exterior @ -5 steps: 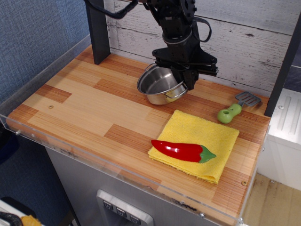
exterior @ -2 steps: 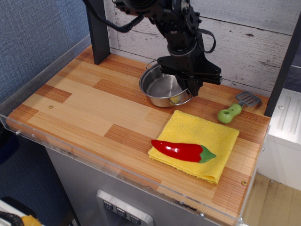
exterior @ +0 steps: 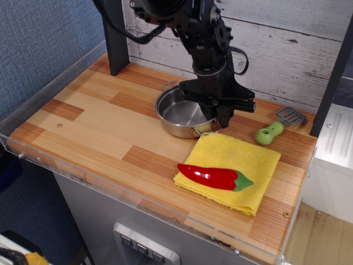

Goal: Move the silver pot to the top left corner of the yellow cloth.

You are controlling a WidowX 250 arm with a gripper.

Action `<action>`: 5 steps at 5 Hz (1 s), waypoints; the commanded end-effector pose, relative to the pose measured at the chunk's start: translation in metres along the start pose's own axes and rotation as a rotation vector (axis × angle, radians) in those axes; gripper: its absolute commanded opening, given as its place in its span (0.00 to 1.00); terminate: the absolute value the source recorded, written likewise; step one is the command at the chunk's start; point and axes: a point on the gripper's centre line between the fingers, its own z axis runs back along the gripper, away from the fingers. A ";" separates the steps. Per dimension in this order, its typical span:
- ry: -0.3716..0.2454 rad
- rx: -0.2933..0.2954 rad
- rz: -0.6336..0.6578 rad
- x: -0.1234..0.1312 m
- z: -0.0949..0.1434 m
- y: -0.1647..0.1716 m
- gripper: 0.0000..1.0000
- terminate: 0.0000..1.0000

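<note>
The silver pot (exterior: 179,114) is a shallow shiny steel pot with thin loop handles. It stands flat on the wooden table, its right rim at the top left corner of the yellow cloth (exterior: 234,160). My black gripper (exterior: 219,118) comes down from above and is shut on the pot's right rim. The cloth lies flat at the front right of the table.
A red chili pepper (exterior: 212,176) lies on the front part of the cloth. A green-handled spatula (exterior: 274,129) lies right of the pot near the back wall. A black post (exterior: 114,34) stands at the back left. A clear rim edges the table (exterior: 88,118).
The gripper has lowered the pot by the cloth's top left corner. The pepper and spatula have not moved.
</note>
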 end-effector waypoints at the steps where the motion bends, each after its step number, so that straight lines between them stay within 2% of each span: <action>1: -0.017 0.014 0.023 -0.005 0.020 -0.003 1.00 0.00; 3: -0.035 0.006 0.025 -0.003 0.023 0.000 1.00 0.00; 5: -0.099 -0.019 -0.012 0.014 0.058 -0.001 1.00 0.00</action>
